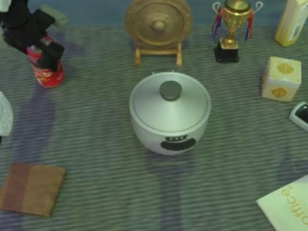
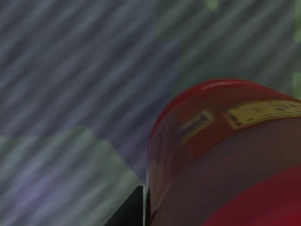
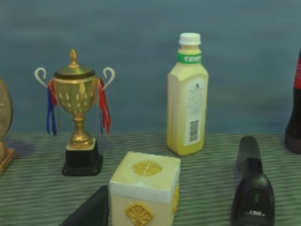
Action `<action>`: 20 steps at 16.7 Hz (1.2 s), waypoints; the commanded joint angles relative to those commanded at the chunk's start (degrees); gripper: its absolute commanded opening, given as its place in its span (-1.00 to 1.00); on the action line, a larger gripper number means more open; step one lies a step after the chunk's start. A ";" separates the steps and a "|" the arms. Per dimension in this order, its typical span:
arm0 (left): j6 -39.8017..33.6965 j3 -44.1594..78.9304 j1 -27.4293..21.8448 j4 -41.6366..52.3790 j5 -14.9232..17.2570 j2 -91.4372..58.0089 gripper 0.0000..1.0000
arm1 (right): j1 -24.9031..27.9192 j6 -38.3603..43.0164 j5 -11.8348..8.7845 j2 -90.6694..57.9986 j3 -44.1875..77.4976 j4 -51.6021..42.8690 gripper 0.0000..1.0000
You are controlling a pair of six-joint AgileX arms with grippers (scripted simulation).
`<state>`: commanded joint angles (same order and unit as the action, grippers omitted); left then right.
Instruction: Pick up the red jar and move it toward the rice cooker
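The red jar (image 1: 48, 73) stands at the far left of the table, well left of the large silver-white rice cooker (image 1: 169, 111) in the middle. My left gripper (image 1: 42, 52) comes down over the jar's top and hides its lid. In the left wrist view the red jar (image 2: 225, 155) shows close up at the lower right, its side pressed against a dark fingertip (image 2: 134, 212); the gripper is shut on it. Of my right gripper, only one dark finger (image 3: 91, 212) shows in the right wrist view, beside a cream box.
A brass gong (image 1: 158, 26) and a gold trophy (image 1: 231, 29) stand behind the cooker. A yellow bottle (image 1: 292, 21), cream box (image 1: 280, 78) and scanner (image 1: 301, 114) are at the right. A brown pad (image 1: 31, 188) lies front left, a white booklet (image 1: 288, 209) front right.
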<state>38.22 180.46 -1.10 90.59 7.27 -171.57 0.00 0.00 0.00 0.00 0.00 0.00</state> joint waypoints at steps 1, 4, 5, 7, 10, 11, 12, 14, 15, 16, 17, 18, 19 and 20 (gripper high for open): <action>0.10 -0.01 0.14 -0.01 -0.03 0.01 -1.00 | 0.00 0.00 0.00 0.00 0.00 0.00 1.00; 0.01 -2.01 0.26 -0.80 -0.05 1.87 -1.00 | 0.00 0.00 0.00 0.00 0.00 0.00 1.00; -0.03 -3.91 0.33 -1.50 -0.07 3.52 -1.00 | 0.00 0.00 0.00 0.00 0.00 0.00 1.00; -0.07 -9.35 0.47 -3.33 -0.12 7.94 -1.00 | 0.00 0.00 0.00 0.00 0.00 0.00 1.00; -0.08 -21.59 0.69 -6.78 -0.21 16.51 -1.00 | 0.00 0.00 0.00 0.00 0.00 0.00 1.00; -0.08 -26.59 0.77 -7.99 -0.24 19.65 -1.00 | 0.00 0.00 0.00 0.00 0.00 0.00 1.00; -0.07 -31.86 0.86 -9.21 -0.28 22.87 -1.00 | 0.00 0.00 0.00 0.00 0.00 0.00 1.00; -0.06 -42.56 1.04 -11.68 -0.37 29.40 -1.00 | 0.00 0.00 0.00 0.00 0.00 0.00 1.00; -0.04 -47.66 1.13 -12.93 -0.42 32.64 -1.00 | 0.00 0.00 0.00 0.00 0.00 0.00 1.00; -0.03 -52.36 1.23 -14.16 -0.47 35.79 -1.00 | 0.00 0.00 0.00 0.00 0.00 0.00 1.00; 0.00 -56.50 1.32 -15.35 -0.51 38.78 -1.00 | 0.00 0.00 0.00 0.00 0.00 0.00 1.00; 0.02 -60.01 1.41 -16.46 -0.55 41.52 -1.00 | 0.00 0.00 0.00 0.00 0.00 0.00 1.00; 0.05 -62.95 1.49 -17.46 -0.59 43.95 -1.00 | 0.00 0.00 0.00 0.00 0.00 0.00 1.00; 0.08 -65.28 1.55 -18.30 -0.62 45.99 -1.00 | 0.00 0.00 0.00 0.00 0.00 0.00 1.00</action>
<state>38.30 115.18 0.45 72.29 6.65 -125.58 0.00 0.00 0.00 0.00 0.00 0.00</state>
